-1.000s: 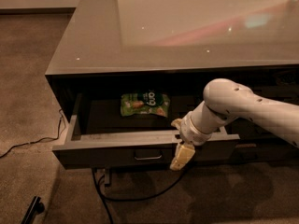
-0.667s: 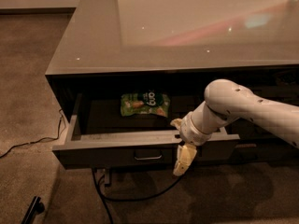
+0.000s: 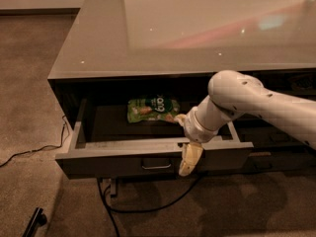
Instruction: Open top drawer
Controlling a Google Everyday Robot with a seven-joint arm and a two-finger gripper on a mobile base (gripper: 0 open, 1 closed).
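Top drawer (image 3: 108, 163) is sitting pulled out, lower centre of frame, w/ green snack bag (image 3: 152, 109) lying inside twd the back; gripper (image 3: 186, 139) is hanging over drawer's front edge, just right of handle (image 3: 156, 165); fingers (image 3: 190, 158) are spreading wide, one inside, one outside the front.

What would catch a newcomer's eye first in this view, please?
The top drawer stands pulled out below the glossy tabletop, with a green snack bag lying inside. The white arm reaches in from the right, its gripper at the drawer's front edge, just right of the handle.
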